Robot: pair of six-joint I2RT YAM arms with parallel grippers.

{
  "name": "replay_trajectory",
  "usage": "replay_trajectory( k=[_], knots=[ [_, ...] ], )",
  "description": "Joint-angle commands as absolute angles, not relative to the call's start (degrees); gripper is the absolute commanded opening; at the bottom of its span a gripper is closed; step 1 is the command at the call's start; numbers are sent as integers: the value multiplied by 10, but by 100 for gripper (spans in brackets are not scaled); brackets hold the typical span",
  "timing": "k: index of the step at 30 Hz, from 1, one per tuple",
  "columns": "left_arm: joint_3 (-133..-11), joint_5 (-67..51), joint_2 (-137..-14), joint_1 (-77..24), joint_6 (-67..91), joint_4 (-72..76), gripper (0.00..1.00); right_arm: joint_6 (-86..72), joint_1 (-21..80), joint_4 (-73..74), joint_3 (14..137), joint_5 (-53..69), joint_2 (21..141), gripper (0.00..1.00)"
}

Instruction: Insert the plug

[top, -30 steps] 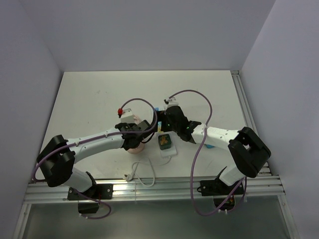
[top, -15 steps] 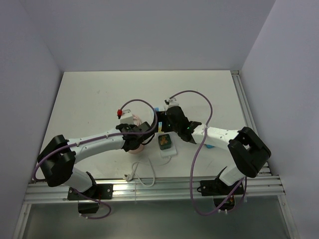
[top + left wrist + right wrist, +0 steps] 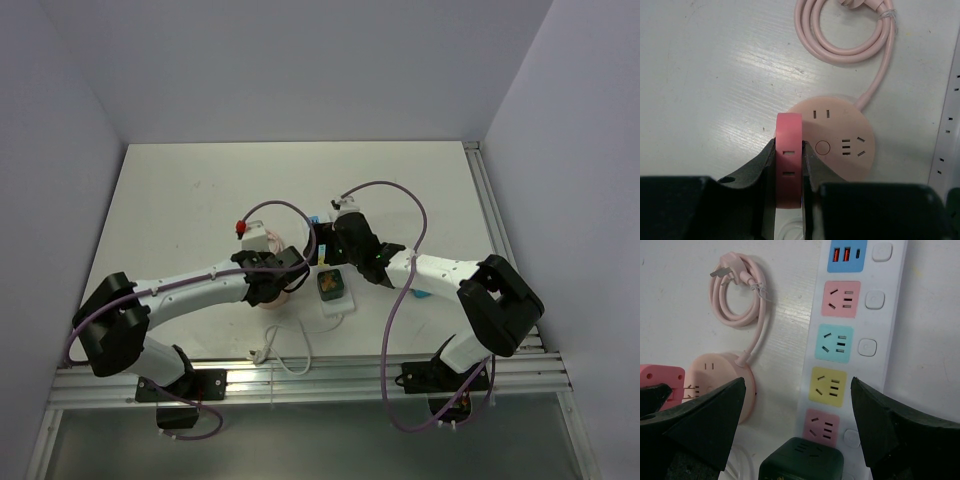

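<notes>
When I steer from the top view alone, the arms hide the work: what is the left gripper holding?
Observer: The left gripper is shut on a pink adapter, seen edge-on between its fingers.
Operator: What lies ahead of it?
Observer: A round pink socket on the table, just past the fingertips.
Operator: And the right gripper?
Observer: The right gripper is open above a white strip of coloured outlets, with a green cube at the bottom edge of its view.
</notes>
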State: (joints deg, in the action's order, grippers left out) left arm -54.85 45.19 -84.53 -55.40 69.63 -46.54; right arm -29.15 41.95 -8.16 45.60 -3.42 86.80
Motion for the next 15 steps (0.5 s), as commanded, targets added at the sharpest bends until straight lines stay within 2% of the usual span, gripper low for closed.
replay_trajectory(
  k=[1, 15],
  knots=[
    [-541, 451, -839, -562, 685, -440, 0, -295, 414, -104, 454, -34, 854, 92],
    [-558, 461, -876, -575, 683, -446, 0, -298, 408, -105, 451, -28, 851, 92]
  ],
)
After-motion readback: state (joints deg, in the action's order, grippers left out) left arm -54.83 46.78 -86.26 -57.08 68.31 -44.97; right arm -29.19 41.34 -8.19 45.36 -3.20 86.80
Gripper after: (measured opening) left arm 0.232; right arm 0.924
